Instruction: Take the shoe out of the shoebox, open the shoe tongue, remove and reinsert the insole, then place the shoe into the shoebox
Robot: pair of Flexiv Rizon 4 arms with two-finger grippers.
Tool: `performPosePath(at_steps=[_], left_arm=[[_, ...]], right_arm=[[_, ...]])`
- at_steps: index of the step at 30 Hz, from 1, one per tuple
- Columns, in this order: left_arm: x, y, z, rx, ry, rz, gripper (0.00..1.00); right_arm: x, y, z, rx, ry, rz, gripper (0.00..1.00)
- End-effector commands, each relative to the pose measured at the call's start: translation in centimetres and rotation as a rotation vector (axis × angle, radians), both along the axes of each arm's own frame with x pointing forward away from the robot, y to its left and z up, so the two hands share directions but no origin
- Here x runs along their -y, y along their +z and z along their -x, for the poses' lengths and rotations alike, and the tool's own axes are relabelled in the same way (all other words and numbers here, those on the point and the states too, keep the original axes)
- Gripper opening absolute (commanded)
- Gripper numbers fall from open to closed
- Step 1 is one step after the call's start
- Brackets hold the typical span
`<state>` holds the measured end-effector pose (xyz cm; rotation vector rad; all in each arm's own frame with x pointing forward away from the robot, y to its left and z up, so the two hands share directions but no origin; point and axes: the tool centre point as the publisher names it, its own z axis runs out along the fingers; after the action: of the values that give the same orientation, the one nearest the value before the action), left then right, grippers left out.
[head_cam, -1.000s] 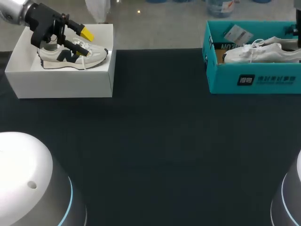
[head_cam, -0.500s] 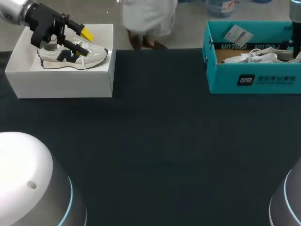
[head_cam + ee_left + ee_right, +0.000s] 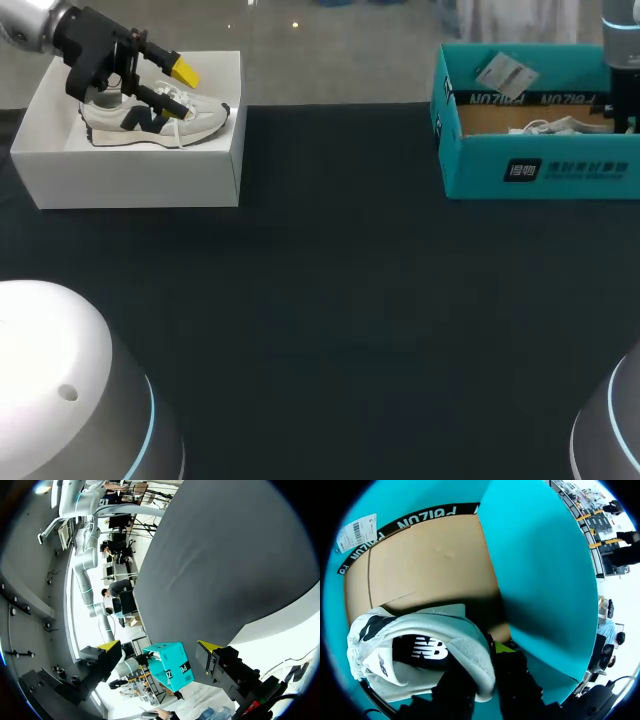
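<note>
Resting low inside the teal shoebox (image 3: 530, 172), at the table's 1 o'clock in the head view, the white shoe (image 3: 415, 640) is pinched at its heel collar by the right gripper (image 3: 487, 677), one finger inside the opening and one outside. At 11 o'clock the left gripper (image 3: 172, 86) hovers over a second sneaker (image 3: 150, 122) in a white box (image 3: 130, 180), fingers spread wide, holding nothing.
</note>
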<state>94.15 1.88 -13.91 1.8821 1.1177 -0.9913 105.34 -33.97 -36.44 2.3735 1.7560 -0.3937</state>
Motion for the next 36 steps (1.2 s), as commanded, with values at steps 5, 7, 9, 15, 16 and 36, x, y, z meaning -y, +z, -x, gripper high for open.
performPosePath(at_steps=[5, 7, 9, 15, 16, 36], left_arm=[[0.0, 0.0, -0.1, 0.001, -0.003, -0.003, 1.00], [0.0, 0.0, -0.1, 0.001, -0.003, -0.003, 1.00], [0.0, 0.0, -0.1, 0.001, -0.003, -0.003, 1.00], [0.0, 0.0, -0.1, 0.001, -0.003, -0.003, 1.00], [0.0, 0.0, -0.1, 0.001, -0.003, -0.003, 1.00], [0.0, 0.0, -0.1, 0.001, -0.003, -0.003, 1.00]], right_arm=[[0.0, 0.1, 0.1, 0.009, -0.018, -0.010, 0.65], [-0.1, 0.6, 0.2, 0.017, -0.019, -0.008, 1.00], [-0.3, 1.3, 0.2, 0.033, -0.015, 0.002, 1.00], [-0.8, 4.4, 0.1, 0.072, -0.007, 0.019, 1.00], [-0.9, 5.0, 0.1, 0.085, -0.004, 0.022, 1.00], [-5.2, 18.6, 0.0, 0.251, -0.037, -0.034, 1.00]])
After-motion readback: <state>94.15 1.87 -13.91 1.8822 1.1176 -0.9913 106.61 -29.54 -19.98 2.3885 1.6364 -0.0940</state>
